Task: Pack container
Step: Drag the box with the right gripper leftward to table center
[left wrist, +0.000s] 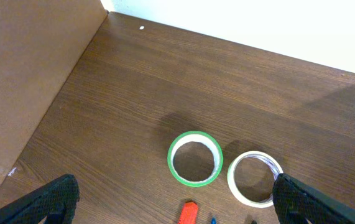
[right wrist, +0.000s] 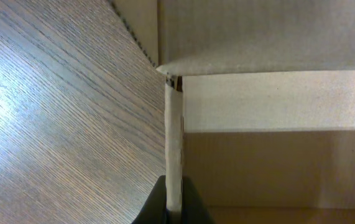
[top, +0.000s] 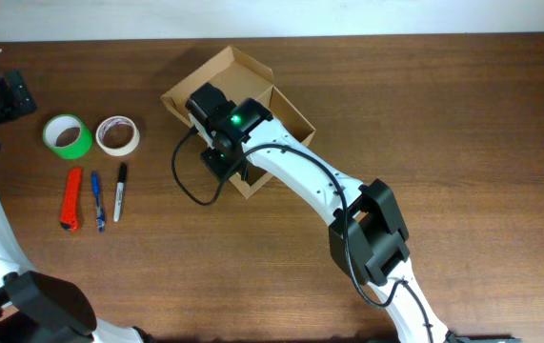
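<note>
The container point(top: 295, 119) is a small tan cardboard box at the table's top middle, open, with its flap lid point(top: 229, 69) folded back. My right gripper point(top: 222, 164) is shut on the box's near-left wall. In the right wrist view that thin wall point(right wrist: 174, 143) runs down between the two dark fingertips point(right wrist: 160, 208), with the box's inside on the right. My left gripper point(top: 7, 93) hovers at the far left of the table. Its jaws stand wide open with nothing between them point(left wrist: 176, 204).
A green tape roll point(top: 68, 136) point(left wrist: 194, 158) and a white tape roll point(top: 117, 135) point(left wrist: 255, 178) lie side by side at the left. Below them are an orange cutter point(top: 71, 198) point(left wrist: 188, 213), a blue pen point(top: 97, 200) and a black marker point(top: 120, 191). A brown panel point(left wrist: 28, 74) stands at the left.
</note>
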{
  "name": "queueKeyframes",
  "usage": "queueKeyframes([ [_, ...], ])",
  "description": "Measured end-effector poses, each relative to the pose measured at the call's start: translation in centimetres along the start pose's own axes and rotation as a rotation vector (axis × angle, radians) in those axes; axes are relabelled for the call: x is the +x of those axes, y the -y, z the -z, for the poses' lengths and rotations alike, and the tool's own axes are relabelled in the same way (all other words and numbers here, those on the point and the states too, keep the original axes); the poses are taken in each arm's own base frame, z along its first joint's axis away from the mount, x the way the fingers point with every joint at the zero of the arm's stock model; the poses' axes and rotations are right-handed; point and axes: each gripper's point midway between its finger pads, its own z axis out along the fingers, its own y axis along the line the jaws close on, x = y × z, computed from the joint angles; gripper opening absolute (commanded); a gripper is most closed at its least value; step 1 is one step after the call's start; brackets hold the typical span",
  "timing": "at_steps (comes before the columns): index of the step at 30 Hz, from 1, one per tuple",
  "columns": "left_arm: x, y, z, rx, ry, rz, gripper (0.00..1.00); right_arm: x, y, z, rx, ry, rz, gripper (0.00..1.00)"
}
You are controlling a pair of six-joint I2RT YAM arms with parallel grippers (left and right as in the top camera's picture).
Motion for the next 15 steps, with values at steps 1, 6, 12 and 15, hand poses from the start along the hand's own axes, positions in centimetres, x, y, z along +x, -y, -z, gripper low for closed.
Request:
queueKeyframes([
  [1, 0.00, 0.00, 0.00, 0.000, 0.000, 0.000, 0.99, 0.00, 0.00, 0.00, 0.000, 0.000, 0.000, 0.04],
  [6, 0.00, 0.00, 0.00, 0.000, 0.000, 0.000, 0.99, 0.05, -0.28, 0.00, -0.016, -0.002, -0.001, 0.03],
  [12, 0.00, 0.00, 0.00, 0.000, 0.000, 0.000, 0.99, -0.06, -0.64, 0.00, -0.032, 0.002, -0.004, 0.04],
  [15, 0.00, 0.00, 0.00, 0.000, 0.000, 0.000, 0.99, -0.07, -0.75, 0.00, -0.035, 0.002, -0.008, 0.04],
])
